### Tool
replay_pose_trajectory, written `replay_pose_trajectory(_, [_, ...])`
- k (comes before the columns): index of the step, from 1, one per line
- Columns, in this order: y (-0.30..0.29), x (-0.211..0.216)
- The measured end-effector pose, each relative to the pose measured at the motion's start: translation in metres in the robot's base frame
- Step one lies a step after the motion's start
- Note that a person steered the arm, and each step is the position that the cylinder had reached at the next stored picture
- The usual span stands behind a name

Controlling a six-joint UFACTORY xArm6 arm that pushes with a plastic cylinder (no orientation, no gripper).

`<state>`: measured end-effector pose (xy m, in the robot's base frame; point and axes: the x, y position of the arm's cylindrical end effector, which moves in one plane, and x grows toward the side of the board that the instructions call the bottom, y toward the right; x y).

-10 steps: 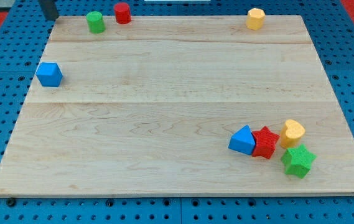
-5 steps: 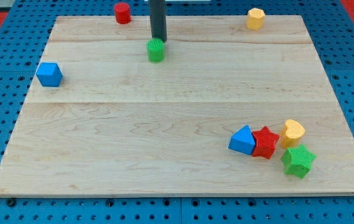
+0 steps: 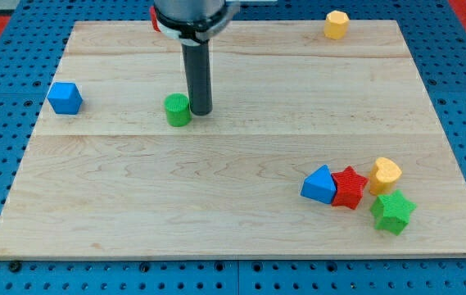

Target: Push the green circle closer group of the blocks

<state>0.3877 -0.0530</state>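
The green circle [image 3: 178, 110] is a short green cylinder left of the board's middle. My tip [image 3: 201, 111] rests on the board just to its right, touching or nearly touching it. The group sits at the view's bottom right: a blue triangular block [image 3: 320, 184], a red star [image 3: 350, 188], a yellow heart-like block [image 3: 386, 174] and a green star [image 3: 393, 212], packed close together. The green circle lies far to the left of and above that group.
A blue cube-like block [image 3: 65, 97] sits near the left edge. A yellow hexagonal block [image 3: 337, 24] sits at the top right. A red cylinder [image 3: 155, 18] at the top edge is mostly hidden behind the arm. The wooden board [image 3: 233, 238] lies on a blue pegboard.
The green circle moved from the top left down and right, then down and slightly left. My tip followed it from above and now stands on its right side.
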Motion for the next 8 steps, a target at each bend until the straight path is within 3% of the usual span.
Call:
replay_pose_trajectory(2, [-0.056, -0.012])
replay_pose_trajectory(5, [-0.104, 0.024])
replay_pose_trajectory(7, [-0.084, 0.091])
replay_pose_trajectory(8, [-0.01, 0.09])
